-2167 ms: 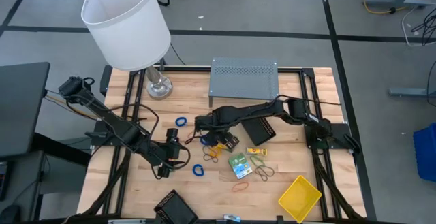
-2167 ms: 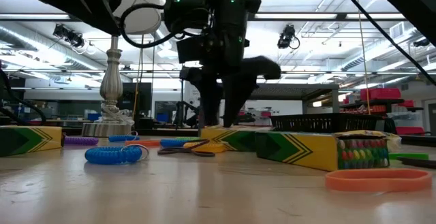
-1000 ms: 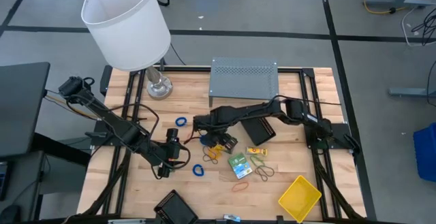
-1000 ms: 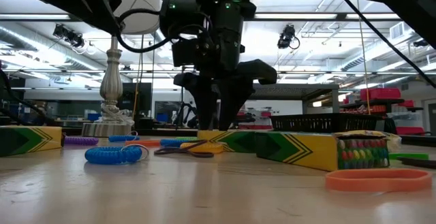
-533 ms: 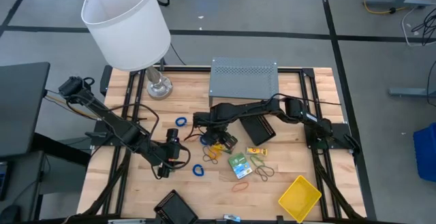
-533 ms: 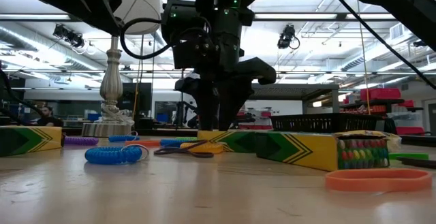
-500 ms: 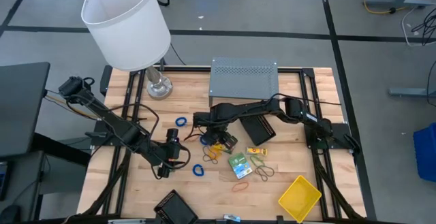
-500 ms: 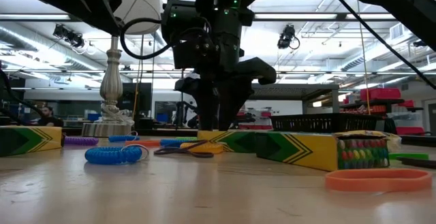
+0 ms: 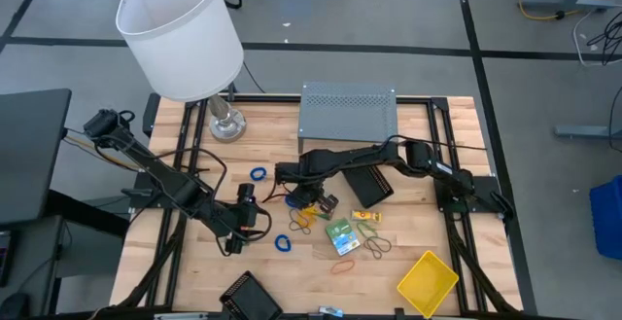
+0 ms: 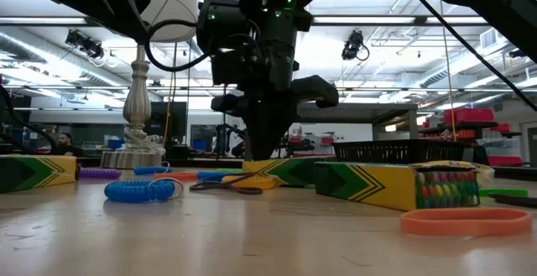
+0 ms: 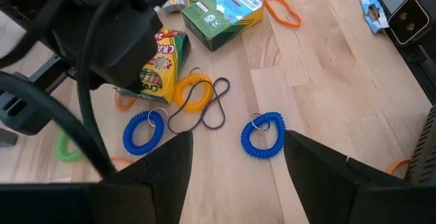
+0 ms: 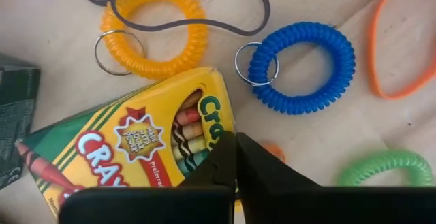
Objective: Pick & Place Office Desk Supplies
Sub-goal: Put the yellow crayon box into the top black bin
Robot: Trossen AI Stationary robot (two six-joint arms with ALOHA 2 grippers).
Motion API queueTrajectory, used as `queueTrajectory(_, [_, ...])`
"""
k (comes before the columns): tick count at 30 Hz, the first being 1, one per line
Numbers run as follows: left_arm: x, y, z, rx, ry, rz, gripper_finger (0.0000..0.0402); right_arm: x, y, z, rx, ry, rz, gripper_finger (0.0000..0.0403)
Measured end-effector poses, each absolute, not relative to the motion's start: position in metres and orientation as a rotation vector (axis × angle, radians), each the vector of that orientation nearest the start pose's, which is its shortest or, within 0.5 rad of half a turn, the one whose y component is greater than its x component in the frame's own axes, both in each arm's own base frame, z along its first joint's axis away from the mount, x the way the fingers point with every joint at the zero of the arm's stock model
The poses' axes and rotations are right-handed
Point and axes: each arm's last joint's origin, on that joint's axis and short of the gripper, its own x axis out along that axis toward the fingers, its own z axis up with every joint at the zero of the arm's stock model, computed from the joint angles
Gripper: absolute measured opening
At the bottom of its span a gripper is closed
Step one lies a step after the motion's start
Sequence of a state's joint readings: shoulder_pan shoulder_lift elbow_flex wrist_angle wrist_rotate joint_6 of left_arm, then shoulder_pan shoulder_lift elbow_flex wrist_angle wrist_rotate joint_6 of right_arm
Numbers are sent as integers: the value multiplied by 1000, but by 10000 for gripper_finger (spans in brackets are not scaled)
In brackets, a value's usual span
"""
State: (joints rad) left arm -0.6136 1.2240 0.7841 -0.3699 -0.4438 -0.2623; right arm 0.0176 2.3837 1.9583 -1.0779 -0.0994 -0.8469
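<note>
The left gripper (image 9: 236, 225) hangs with fingers parted and empty, well apart from the pile; a blue coil loop (image 11: 263, 133) lies just ahead of its fingers. The right gripper (image 12: 235, 157), much nearer, has its fingers clenched together at the edge of the crayon box (image 12: 139, 142). Whether they pinch anything I cannot tell. The box's long axis runs slantwise away from the fingertips, its crayon window nearest them.
</note>
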Motion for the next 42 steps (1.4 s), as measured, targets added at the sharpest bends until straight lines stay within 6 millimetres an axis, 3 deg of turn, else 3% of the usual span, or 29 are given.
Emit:
queueTrajectory(7, [205,-129,234,158,711,-68,234,463,28,147,-681,1420,615,2])
queueTrajectory(23, [205,-129,234,169,709,-68,234,434,79,194,-789,1505,406,0])
queueTrajectory(42, [205,-130,234,187,703,-81,221,399,110,250,-790,1476,122,0])
